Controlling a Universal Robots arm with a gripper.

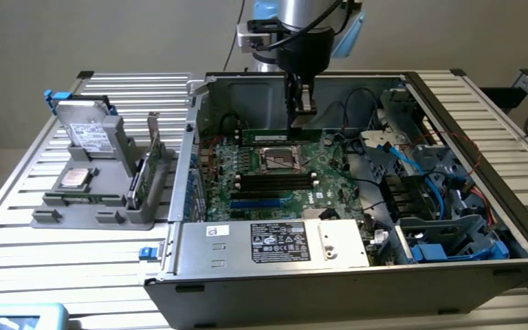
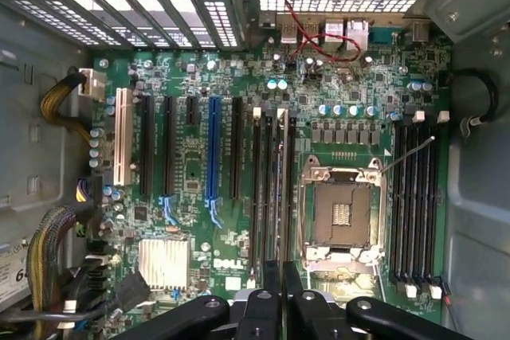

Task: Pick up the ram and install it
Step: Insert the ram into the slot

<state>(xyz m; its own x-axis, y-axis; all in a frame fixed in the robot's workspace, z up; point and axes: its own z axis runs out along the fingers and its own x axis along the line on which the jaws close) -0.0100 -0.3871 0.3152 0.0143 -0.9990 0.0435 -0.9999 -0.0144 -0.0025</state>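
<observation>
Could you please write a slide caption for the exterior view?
The gripper holds the ram on edge beside the CPU socket of the motherboard in the open computer case.

The ram (image 1: 266, 135), a thin, long green stick, stands level on its long edge, clamped in the gripper (image 1: 299, 126), above the motherboard (image 1: 245, 180) slots on the near side of the CPU socket.

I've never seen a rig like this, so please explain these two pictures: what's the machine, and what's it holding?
It is one robot arm with a gripper at its end. One camera watches from off the arm; the other sits on the wrist, looking down at the motherboard inside an open computer case. The gripper is shut on the ram, a thin green memory stick, above the motherboard. On the table, at the exterior view's left, a grey stand holds a drive and a larger green card.
</observation>
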